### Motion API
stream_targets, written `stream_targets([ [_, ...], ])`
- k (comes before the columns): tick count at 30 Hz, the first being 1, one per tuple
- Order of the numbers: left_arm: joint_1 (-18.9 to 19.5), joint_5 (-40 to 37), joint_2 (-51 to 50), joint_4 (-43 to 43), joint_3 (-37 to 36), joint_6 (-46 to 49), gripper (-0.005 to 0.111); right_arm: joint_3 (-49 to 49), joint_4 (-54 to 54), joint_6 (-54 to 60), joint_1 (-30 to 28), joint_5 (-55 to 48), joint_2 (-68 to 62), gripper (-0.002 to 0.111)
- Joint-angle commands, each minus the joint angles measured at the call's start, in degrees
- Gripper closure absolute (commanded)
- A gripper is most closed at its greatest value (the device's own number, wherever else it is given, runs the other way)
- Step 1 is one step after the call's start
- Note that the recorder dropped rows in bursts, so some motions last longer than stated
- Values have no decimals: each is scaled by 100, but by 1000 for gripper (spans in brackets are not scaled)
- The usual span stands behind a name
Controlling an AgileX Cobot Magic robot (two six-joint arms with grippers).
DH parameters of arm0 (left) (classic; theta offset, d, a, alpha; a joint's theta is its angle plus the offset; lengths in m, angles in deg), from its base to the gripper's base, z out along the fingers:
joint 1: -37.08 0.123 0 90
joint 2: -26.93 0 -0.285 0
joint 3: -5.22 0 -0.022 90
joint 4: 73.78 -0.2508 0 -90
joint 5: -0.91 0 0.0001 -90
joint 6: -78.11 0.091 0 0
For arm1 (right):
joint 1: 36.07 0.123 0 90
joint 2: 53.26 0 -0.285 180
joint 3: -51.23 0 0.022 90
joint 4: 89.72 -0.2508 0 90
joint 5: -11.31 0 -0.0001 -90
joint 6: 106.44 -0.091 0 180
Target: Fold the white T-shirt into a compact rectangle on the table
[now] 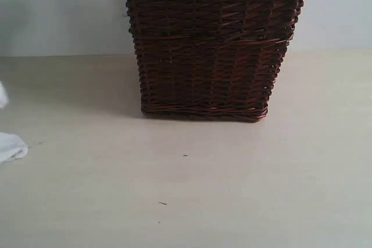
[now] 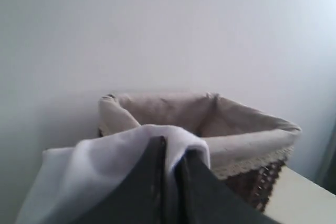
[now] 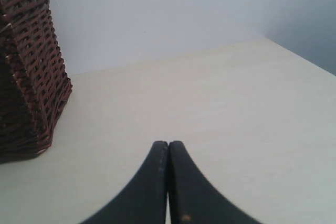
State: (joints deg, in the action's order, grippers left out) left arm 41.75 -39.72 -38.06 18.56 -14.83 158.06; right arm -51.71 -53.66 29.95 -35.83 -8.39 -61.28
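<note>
White cloth of the T-shirt (image 2: pixel 100 169) drapes over my left gripper (image 2: pixel 172 148), which is shut on a fold of it, held above the level of the basket's rim. In the exterior view only a small bit of the white T-shirt (image 1: pixel 10 146) shows at the far left edge, low over the cream table (image 1: pixel 192 190); neither gripper appears there. My right gripper (image 3: pixel 168 146) is shut with nothing between its dark fingers and hovers low over the bare table (image 3: pixel 220 108). The shirt's lettering is hidden.
A dark brown wicker basket (image 1: pixel 212 45) with a lace-trimmed cloth liner (image 2: pixel 173 111) stands at the back middle of the table; it also fills one edge of the right wrist view, basket (image 3: pixel 29 66). A pale wall runs behind. Tiny dark specks (image 1: pixel 185 155) dot the table.
</note>
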Motion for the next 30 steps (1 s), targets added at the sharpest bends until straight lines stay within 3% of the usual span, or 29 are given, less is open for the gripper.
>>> stream_targets([
  [1,-1030,548,-88,-183,-401,-82,107,15,48,25,-24,50,23,108],
  [4,-1562,715,-405,-232,-706,-43,103,15,48,25,-24,50,23,108],
  [6,-1857,715,-631,-282,-872,92,93,15,48,25,-24,50,23,108],
  [8,-2115,715,-841,-328,-968,103,77,15,48,25,-24,50,23,108],
  [13,-2700,726,-1225,-328,-1025,103,19,15,48,25,-24,50,23,108],
  [15,-2868,726,-1248,-300,-1025,173,3,15,48,25,-24,50,23,108],
  [20,-2997,603,-1222,128,-1025,770,2,15,48,25,-24,50,23,108],
  [24,-2975,1019,-1013,143,-873,1330,2,15,48,25,-24,50,23,108],
  [27,-2975,2098,-708,21,-568,1843,2,15,48,25,-24,50,23,108],
  [30,-2975,3769,-235,-19,-330,2088,2,15,48,25,-24,50,23,108],
])
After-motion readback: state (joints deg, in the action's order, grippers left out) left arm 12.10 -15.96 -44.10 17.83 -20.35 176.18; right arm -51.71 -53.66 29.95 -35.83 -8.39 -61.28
